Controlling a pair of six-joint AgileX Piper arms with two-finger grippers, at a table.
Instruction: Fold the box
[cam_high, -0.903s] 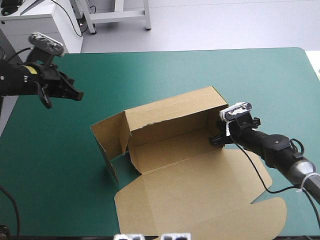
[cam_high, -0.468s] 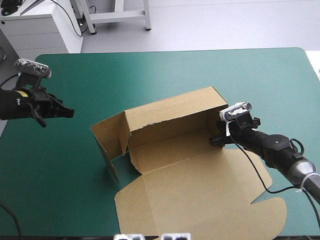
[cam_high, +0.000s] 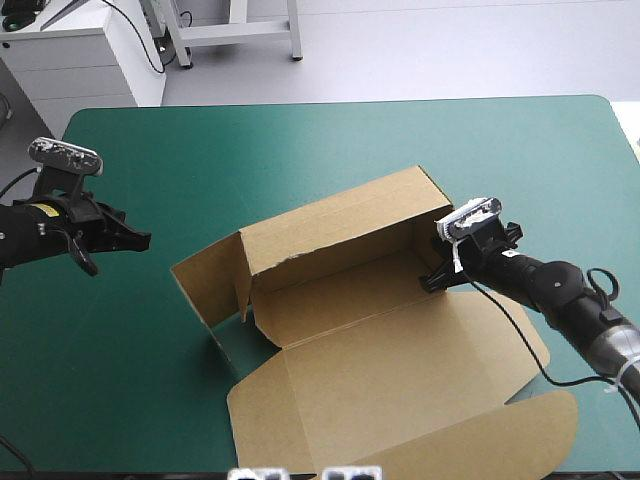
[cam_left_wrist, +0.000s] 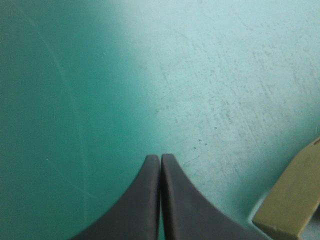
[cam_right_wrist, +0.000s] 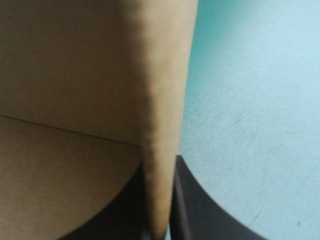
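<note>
1. Two pincers are on record in the high view. The box (cam_high: 380, 340) sits right of centre on the teal-green counter (cam_high: 300, 140). Its far wall is raised, its left end flap stands angled outward, and its lid lies flat toward the near edge. The right pincer (cam_high: 432, 278) clamps the right end wall, judged to be lifting it. The left pincer (cam_high: 137, 238) hovers well apart, near the left edge.
2. Left wrist view: the left pincer (cam_left_wrist: 160, 157) is fully closed to a point and holds nothing. One box corner (cam_left_wrist: 292, 200) lies off to one side. The cover ahead is bare and faintly scuffed.
3. Right wrist view: the right pincer (cam_right_wrist: 162, 172) is all but closed, with the brown wall (cam_right_wrist: 75, 75) pinched between its fingers. Plain cover lies beyond the wall.
</note>
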